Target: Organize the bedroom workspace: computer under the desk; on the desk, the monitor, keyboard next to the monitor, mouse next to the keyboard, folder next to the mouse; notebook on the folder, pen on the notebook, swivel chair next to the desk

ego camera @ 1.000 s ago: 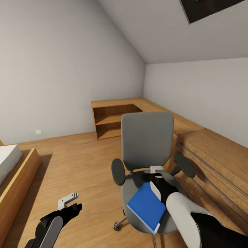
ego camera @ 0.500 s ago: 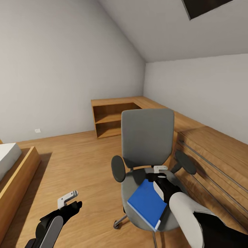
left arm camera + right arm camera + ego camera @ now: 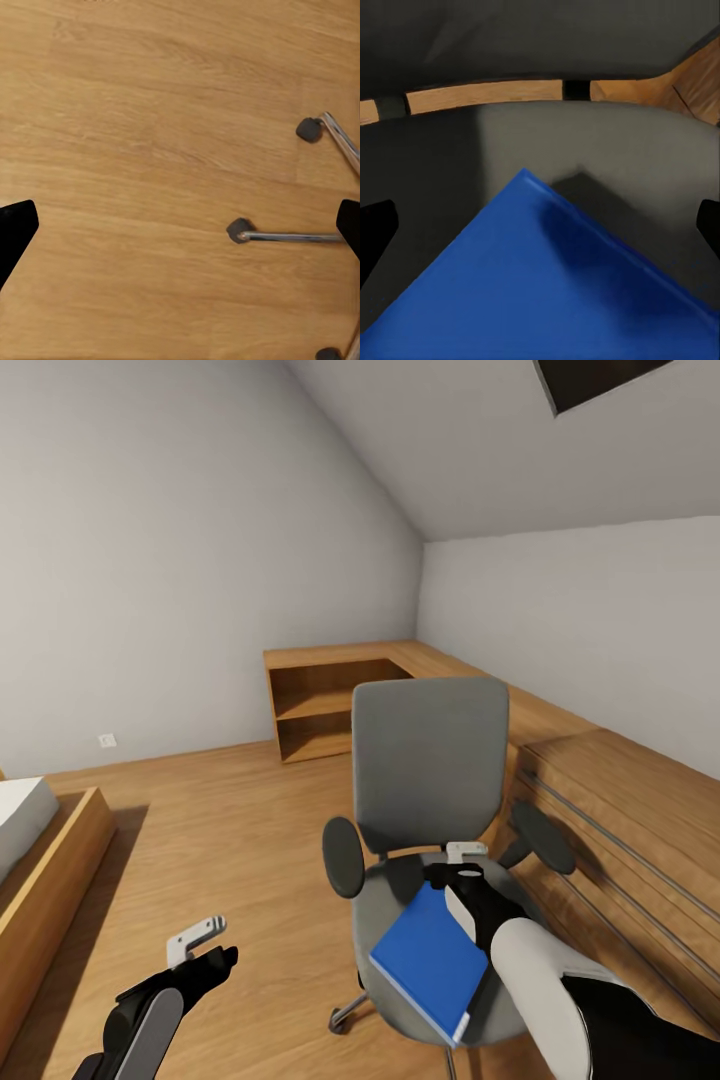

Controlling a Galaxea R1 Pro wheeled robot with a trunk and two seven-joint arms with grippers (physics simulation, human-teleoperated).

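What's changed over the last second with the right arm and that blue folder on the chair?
The right gripper shifted a little to the right over the swivel chair seat, above the far corner of the blue folder, open and holding nothing. The view itself also moved slightly. The folder stayed flat on the seat, and the left gripper stayed low over the wooden floor.

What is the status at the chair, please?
Right end effector open, above blue folder. Folder lies flat on chair seat, not gripped. Left end effector open over floor. Nothing in the way.
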